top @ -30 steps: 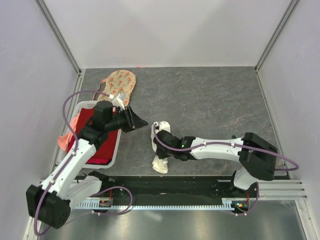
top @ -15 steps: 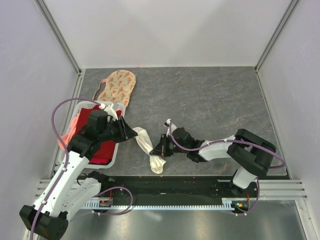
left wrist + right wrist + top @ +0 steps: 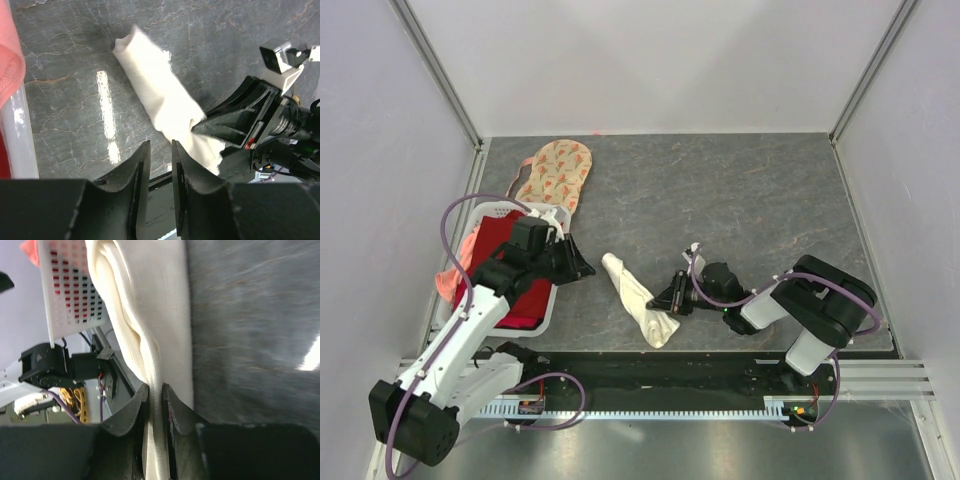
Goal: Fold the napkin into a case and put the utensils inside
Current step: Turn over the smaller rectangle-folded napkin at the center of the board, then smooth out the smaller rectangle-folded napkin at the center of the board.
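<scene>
The napkin (image 3: 635,292) lies on the dark table as a crumpled cream-white roll, slanting from upper left to lower right. My right gripper (image 3: 665,303) sits low at its lower right end. In the right wrist view a thick fold of the napkin (image 3: 150,305) runs between the fingers of the right gripper (image 3: 155,386), pinched on both sides. My left gripper (image 3: 584,268) hovers just left of the roll's upper end, not touching it. In the left wrist view the left gripper (image 3: 161,145) shows a narrow empty gap, with the napkin (image 3: 160,95) beyond it. No case or utensils show in any view.
A white basket (image 3: 557,216) holding a red cloth (image 3: 510,272) stands at the left, under my left arm. A pink cloth (image 3: 448,285) hangs over its outer side. A peach floral cloth (image 3: 556,172) lies behind it. A black rail (image 3: 660,375) runs along the near edge.
The right gripper has drawn back to the right and dragged the napkin with it, laying it out as a slanted roll. The left gripper has dropped toward the basket and narrowed, apart from the cloth.
</scene>
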Controlling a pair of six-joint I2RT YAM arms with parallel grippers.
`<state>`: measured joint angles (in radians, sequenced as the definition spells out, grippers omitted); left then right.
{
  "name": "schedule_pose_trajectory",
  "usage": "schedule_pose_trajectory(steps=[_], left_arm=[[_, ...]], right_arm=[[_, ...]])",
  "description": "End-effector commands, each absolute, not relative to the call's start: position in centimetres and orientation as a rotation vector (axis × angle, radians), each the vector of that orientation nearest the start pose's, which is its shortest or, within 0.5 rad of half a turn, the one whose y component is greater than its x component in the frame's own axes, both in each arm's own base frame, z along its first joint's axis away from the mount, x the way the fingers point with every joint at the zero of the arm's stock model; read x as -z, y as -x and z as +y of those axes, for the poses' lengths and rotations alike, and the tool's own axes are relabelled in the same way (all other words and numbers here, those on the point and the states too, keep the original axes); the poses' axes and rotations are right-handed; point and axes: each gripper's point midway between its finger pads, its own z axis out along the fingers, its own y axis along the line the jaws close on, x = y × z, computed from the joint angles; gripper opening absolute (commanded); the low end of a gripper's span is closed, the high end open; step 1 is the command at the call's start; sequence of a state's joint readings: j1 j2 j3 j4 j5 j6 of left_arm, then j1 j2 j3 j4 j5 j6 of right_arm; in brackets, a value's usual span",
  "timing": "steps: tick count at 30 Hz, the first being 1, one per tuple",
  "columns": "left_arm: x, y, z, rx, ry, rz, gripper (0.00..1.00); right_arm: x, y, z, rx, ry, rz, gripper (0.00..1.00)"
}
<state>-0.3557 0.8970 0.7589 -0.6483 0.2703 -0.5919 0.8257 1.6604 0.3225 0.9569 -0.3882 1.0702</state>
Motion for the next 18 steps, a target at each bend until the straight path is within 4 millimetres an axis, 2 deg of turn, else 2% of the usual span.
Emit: schedule_pose_trajectory(steps=[1, 2, 3, 4, 5, 7, 8, 9, 10, 11, 12, 13, 14, 15, 16, 18], left_arm=[[-14.9, -22.4, -16.2, 0.765, 0.088, 2.448, 0.3], [-14.7, -22.6, -16.6, 0.772, 0.085, 2.456, 0.29], [-14.2, -22.6, -17.3, 0.771, 0.076, 2.478, 0.29], [-14.2, -22.8, -17.8, 0.775, 0.067, 2.475, 0.29], [-14.4, -23.1, -18.4, 0.786, 0.057, 2.46, 0.29], [-13.9, -23.2, -19.7, 0.811, 0.047, 2.478, 0.29], [-14.0, -23.5, -20.4, 0.822, 0.03, 2.471, 0.29], [-13.7, -23.5, -21.1, 0.815, 0.009, 2.483, 0.29], [-13.2, -24.0, -21.8, 0.816, 0.006, 2.51, 0.29], [-13.0, -24.1, -22.4, 0.838, -0.001, 2.521, 0.29], [-13.4, -24.5, -23.5, 0.91, -0.008, 2.505, 0.29], [-12.6, -25.0, -24.1, 0.921, -0.002, 2.527, 0.28], [-12.6, -25.4, -24.4, 0.928, 0.004, 2.527, 0.27], [-12.9, -26.2, -24.8, 0.935, 0.011, 2.503, 0.27], [-12.8, -26.7, -25.0, 0.933, 0.019, 2.504, 0.27], [-12.5, -27.8, -25.7, 0.937, 0.021, 2.494, 0.26]], right_arm=[[-5.7, -18.0, 31.1, -1.53, 0.058, 2.247, 0.26], [-5.4, -18.8, 30.0, -1.504, 0.031, 2.247, 0.29], [-5.4, -18.8, 29.7, -1.512, 0.048, 2.252, 0.32], [-4.6, -18.7, 29.0, -1.484, 0.04, 2.305, 0.37], [-4.4, -19.7, 27.9, -1.437, 0.053, 2.298, 0.41], [-3.9, -19.8, 26.4, -1.359, 0.056, 2.351, 0.51], [-4.2, -20.7, 25.7, -1.314, 0.049, 2.348, 0.55], [-3.9, -21.7, 24.9, -1.198, 0.104, 2.338, 0.61], [-3.1, -20.9, 23.5, -1.091, 0.108, 2.444, 0.63], [-4.5, -22.0, 23.6, -1.046, 0.142, 2.422, 0.65], [-4.7, -22.3, 23.1, -0.975, 0.19, 2.423, 0.67], [-4.9, -22.0, 21.9, -0.888, 0.176, 2.463, 0.67], [-6.1, -22.4, 22.1, -0.855, 0.199, 2.448, 0.68], [-6.5, -21.8, 21.8, -0.828, 0.215, 2.466, 0.68], [-6.8, -21.7, 21.9, -0.809, 0.221, 2.465, 0.68], [-8.2, -20.5, 23.5, -0.848, 0.251, 2.452, 0.66]])
